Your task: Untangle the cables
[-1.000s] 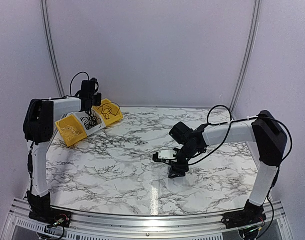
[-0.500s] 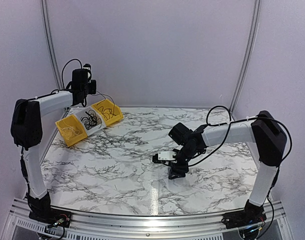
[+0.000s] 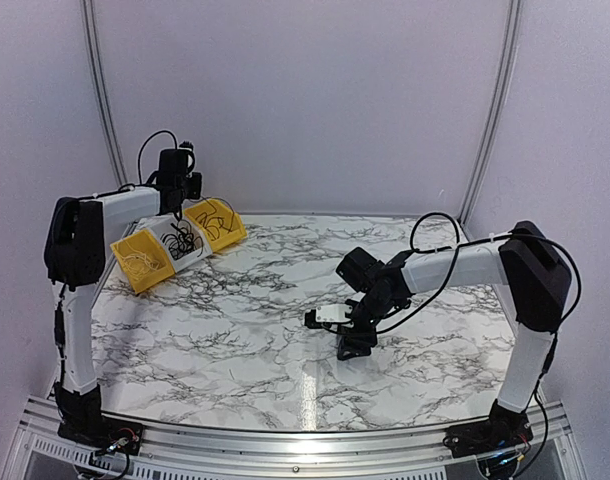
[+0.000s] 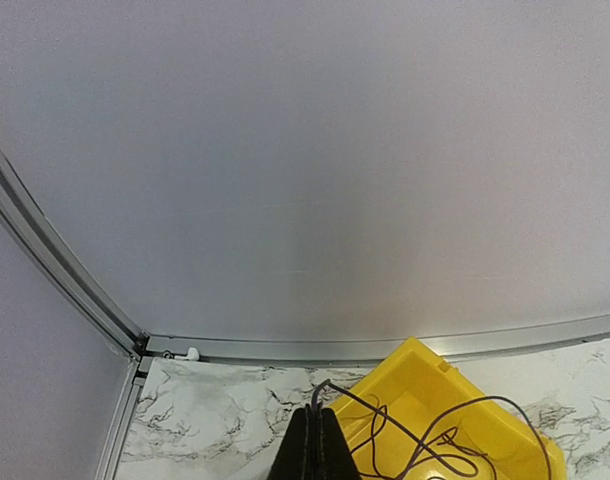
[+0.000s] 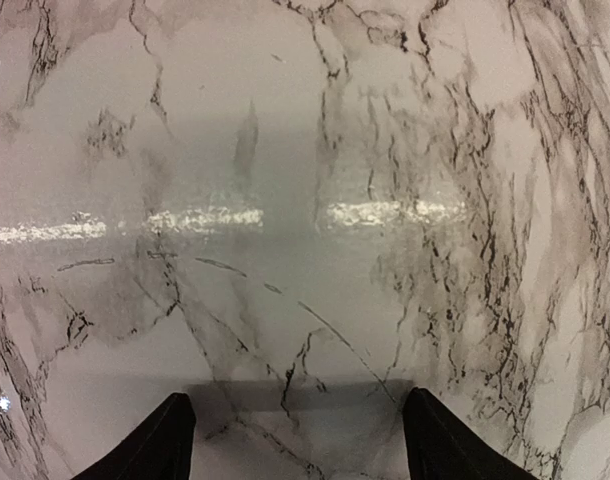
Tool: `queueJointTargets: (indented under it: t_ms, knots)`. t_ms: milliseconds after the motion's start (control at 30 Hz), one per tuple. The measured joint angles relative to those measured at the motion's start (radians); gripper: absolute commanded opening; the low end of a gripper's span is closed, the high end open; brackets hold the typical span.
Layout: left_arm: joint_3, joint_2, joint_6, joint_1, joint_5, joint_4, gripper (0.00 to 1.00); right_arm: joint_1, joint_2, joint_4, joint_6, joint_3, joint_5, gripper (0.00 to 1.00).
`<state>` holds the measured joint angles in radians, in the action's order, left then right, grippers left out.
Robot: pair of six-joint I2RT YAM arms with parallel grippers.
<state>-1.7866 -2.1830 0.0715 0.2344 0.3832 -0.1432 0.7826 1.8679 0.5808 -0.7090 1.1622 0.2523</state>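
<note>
Swung back right over the table's (image 4: 215, 425) far-left corner, left gripper (image 4: 320, 452) pinches a hair-thin black cable (image 4: 368, 408) looping into the yellow bin (image 4: 423, 375); right gripper (image 5: 295, 440) gapes wide.

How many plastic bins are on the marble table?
3, in a row far left: nearest yellow plastic bin, white plastic bin in the middle, farthest yellow plastic bin.

Three bins (image 3: 135, 270) sit in a row at the far left corner of the table (image 3: 235, 340). The cables (image 3: 182, 241) lie in all three bins. The left gripper (image 4: 313, 450) hangs above the row, with one cable running from its tips down into the far bin. The right gripper (image 5: 300, 450) is right of the table's centre, low over the tabletop.
</note>
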Motion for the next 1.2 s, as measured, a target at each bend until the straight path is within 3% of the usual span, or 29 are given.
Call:
queueJointTargets:
  t_ms: [267, 700, 900, 1200]
  knots:
    - [-0.014, -0.054, 0.000, -0.001, 0.023, 0.001, 0.00, 0.000, 0.000, 0.000, 0.000, 0.000, 0.000, 0.72]
    - [0.176, 0.006, 0.000, -0.045, 0.045, -0.019, 0.00, 0.000, 0.002, 0.002, -0.003, 0.002, 0.000, 0.71]
    - [0.180, 0.009, -0.008, -0.059, 0.043, -0.024, 0.00, 0.000, 0.004, 0.003, -0.003, 0.003, 0.000, 0.71]
    - [-0.015, -0.053, -0.074, -0.056, -0.026, -0.006, 0.00, 0.000, 0.006, 0.005, -0.003, 0.006, -0.001, 0.71]
